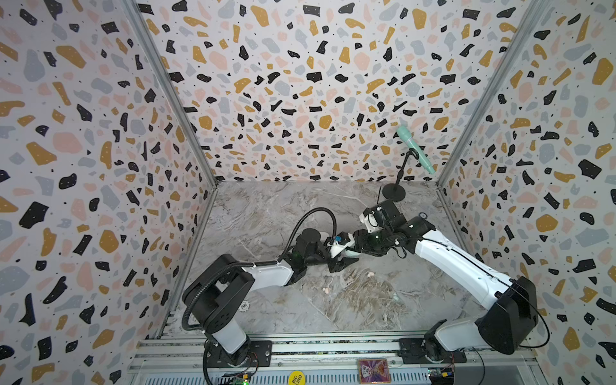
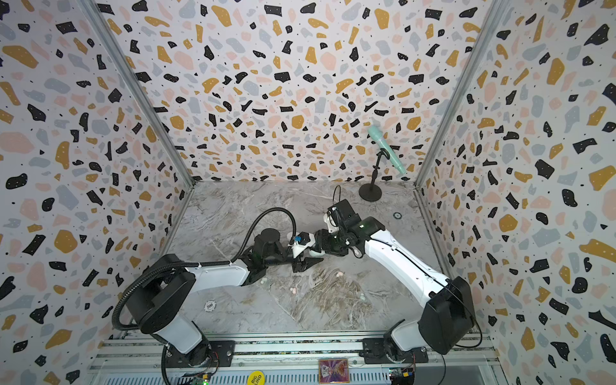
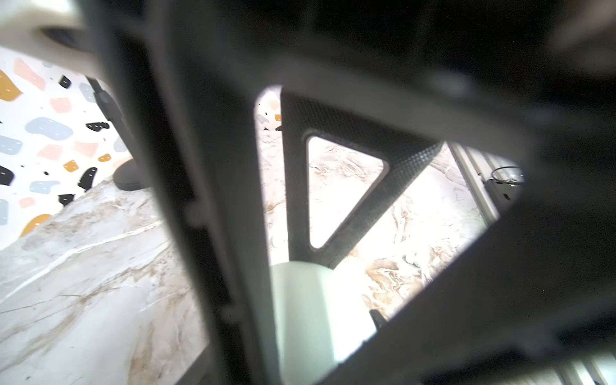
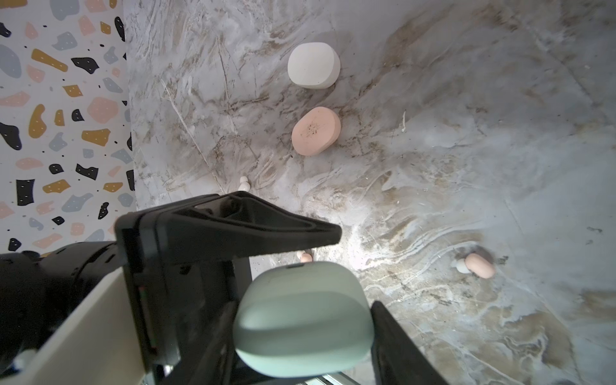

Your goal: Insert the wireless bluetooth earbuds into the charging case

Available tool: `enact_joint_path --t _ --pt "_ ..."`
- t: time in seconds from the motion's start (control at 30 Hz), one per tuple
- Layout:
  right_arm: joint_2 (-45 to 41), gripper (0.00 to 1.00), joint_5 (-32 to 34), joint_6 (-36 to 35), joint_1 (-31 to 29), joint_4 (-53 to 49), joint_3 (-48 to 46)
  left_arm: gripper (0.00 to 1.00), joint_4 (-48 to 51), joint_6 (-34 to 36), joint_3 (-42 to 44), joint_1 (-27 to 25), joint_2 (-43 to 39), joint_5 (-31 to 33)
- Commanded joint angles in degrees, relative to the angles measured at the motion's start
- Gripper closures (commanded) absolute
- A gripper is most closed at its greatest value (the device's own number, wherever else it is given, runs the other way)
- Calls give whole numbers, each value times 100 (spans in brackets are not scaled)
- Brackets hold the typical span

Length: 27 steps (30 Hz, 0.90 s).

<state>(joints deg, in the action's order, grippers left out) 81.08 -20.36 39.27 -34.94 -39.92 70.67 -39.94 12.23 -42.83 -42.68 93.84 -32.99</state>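
In both top views, two robot arms meet over the middle of a marble surface (image 1: 266, 213). The right pincer (image 1: 350, 250) is clenched on a mint green case (image 2: 316, 252). The left pincer (image 1: 346, 263) sits just beside that case. Small earbuds lie loose on the surface, nearer the arm bases: a pink earbud (image 1: 370, 274), another pink earbud (image 1: 327, 290) and a mint earbud (image 1: 395, 296).

In the left wrist view, blurred black finger frames fill most of the picture. The mint green case (image 3: 306, 316) shows pale between them.

In the right wrist view, the right pincer (image 4: 303, 300) grips the closed mint green case on both sides. The left pincer (image 4: 283, 230) is a black wedge near the case's edge. It is about half open, but I cannot tell whether it touches the case. A white earbud (image 4: 244, 183) shows just past the wedge. A white case (image 4: 313, 65) and a pink case (image 4: 316, 130) lie closed on the surface.
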Motion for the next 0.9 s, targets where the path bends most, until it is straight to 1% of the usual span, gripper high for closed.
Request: enact_joint_path --t 0.0,0.17,0.53,0.87 --pt "-211 49 -127 157 12 138 19 42 -350 156 89 -58 -190 170" --pt "-268 49 -204 226 70 221 -41 44 -356 166 92 -64 -181 102" --pt "-338 49 -311 257 155 283 -163 53 -327 207 83 -66 -208 72" --pt "-334 49 -354 255 176 308 -212 58 -344 222 81 -70 -235 49"
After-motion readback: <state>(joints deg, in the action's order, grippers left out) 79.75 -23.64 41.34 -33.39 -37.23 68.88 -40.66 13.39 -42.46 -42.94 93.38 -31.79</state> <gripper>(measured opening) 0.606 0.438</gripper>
